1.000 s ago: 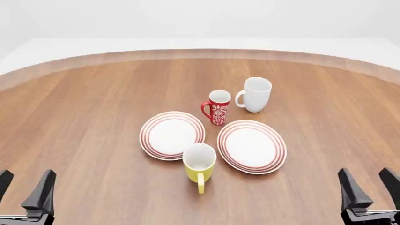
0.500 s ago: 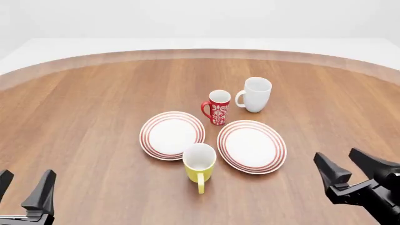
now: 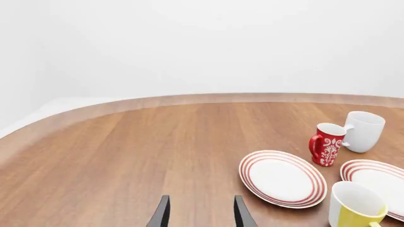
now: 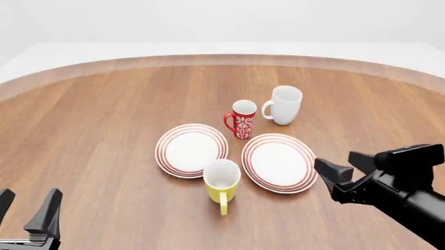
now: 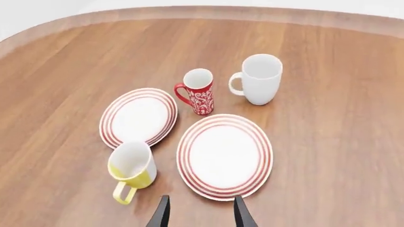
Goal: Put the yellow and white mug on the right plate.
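Observation:
The yellow and white mug (image 4: 222, 182) stands upright on the table, handle toward me, just in front of the gap between two red-ringed plates. The right plate (image 4: 280, 162) lies bare beside it. My right gripper (image 4: 338, 161) is open, hovering just right of that plate's edge with nothing between its fingers. In the right wrist view the mug (image 5: 132, 165) and the right plate (image 5: 224, 156) lie ahead of the open right gripper (image 5: 201, 199). My left gripper (image 4: 29, 195) is open at the near left, far from the mug (image 3: 353, 210).
The twin left plate (image 4: 191, 150) lies left of the right plate. A red patterned mug (image 4: 241, 119) and a taller white mug (image 4: 284, 105) stand behind the plates. The round wooden table's far rim (image 4: 222, 58) curves across the back.
My right arm has swung forward and leftward from the near right corner to beside the right plate, still open. The left arm and all the crockery have stayed put.

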Available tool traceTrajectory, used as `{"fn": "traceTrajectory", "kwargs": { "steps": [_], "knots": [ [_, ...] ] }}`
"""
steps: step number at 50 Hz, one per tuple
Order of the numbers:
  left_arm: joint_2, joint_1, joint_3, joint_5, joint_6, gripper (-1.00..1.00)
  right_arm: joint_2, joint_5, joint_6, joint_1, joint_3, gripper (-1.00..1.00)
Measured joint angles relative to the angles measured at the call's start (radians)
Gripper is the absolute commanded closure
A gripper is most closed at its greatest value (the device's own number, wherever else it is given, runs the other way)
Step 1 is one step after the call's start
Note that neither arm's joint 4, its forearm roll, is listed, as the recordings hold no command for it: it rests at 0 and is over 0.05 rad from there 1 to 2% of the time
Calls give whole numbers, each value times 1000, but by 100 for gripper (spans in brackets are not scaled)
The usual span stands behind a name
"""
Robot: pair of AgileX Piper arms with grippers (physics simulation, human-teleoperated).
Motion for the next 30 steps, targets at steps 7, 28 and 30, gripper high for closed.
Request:
{"fn": "traceTrajectory", "kwargs": {
  "steps": [7,28,30],
  "knots": [
    [0,0,0,0,0,-100,65,16,16,47,-49,-100],
    [0,0,0,0,0,-100,210,61,43,141,-171,-100],
    [0,0,0,0,0,-100,217,68,40,150,-183,-100]
  ]
}}
